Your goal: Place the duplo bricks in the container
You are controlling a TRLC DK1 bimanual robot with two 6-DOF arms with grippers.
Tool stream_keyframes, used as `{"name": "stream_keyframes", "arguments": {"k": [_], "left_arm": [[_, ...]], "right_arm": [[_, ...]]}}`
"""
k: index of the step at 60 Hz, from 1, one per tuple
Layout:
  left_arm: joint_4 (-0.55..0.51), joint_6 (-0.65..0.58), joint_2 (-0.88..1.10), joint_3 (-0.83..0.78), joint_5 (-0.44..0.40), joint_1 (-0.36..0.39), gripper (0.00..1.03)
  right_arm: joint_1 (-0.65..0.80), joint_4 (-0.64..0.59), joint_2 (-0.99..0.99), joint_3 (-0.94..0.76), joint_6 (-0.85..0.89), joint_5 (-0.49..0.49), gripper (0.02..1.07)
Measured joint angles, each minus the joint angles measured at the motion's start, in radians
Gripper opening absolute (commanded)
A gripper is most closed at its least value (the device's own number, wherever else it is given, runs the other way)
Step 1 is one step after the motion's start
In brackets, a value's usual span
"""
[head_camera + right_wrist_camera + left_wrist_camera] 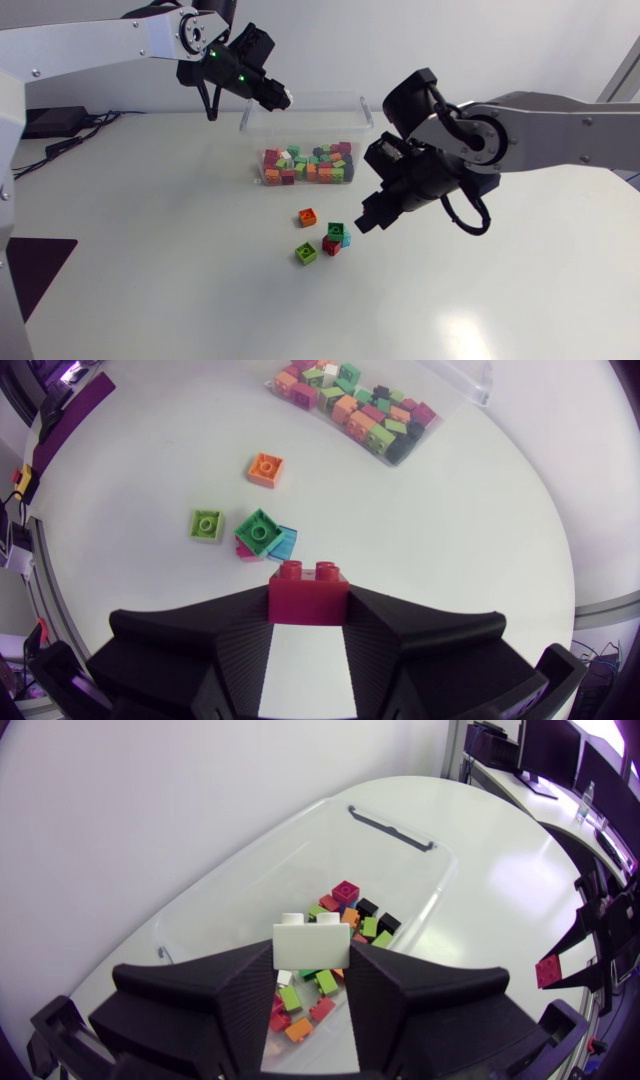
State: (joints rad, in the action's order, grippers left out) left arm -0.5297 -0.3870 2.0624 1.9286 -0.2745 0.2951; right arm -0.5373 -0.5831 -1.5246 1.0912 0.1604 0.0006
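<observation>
A clear plastic container at the back middle of the table holds several coloured duplo bricks. My left gripper hangs over the container's left end, shut on a white brick; the container lies below it. My right gripper is shut on a red brick, just right of and above a loose group on the table. That group is an orange brick, a dark green brick, a light blue brick, a red brick and a lime brick.
Black cables lie at the table's far left edge. A dark patch sits at the left front edge. Bare white table spreads around the loose bricks.
</observation>
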Motion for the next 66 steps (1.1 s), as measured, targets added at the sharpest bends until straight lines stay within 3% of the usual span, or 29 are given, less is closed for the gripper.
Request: {"name": "stream_keyframes", "arguments": {"k": [9,11,15,20,32,46,66], "left_arm": [[0.006,0.047,0.068,0.079,0.026,-0.008,0.38],[0.011,0.055,0.084,0.093,0.035,-0.008,0.41],[0.042,0.079,0.101,0.099,0.076,-0.003,0.59],[0.092,0.108,0.111,0.099,0.142,0.002,0.98],[0.137,0.123,0.073,0.037,0.157,0.003,0.99],[0.201,0.047,-0.183,-0.304,0.157,0.003,0.99],[0.225,-0.057,-0.468,-0.641,0.114,0.028,0.99]], "right_arm": [[0.010,0.001,0.019,0.027,0.000,-0.003,0.35],[0.016,0.004,0.022,0.031,0.000,-0.005,0.35],[0.034,0.010,0.025,0.036,0.001,-0.023,0.35],[0.051,0.024,0.025,0.043,0.001,-0.026,0.35],[0.078,0.093,0.025,0.089,0.004,-0.041,0.35],[0.102,0.178,-0.034,0.180,0.004,-0.049,0.35],[0.102,0.263,-0.188,0.317,0.004,-0.050,0.35]]}}
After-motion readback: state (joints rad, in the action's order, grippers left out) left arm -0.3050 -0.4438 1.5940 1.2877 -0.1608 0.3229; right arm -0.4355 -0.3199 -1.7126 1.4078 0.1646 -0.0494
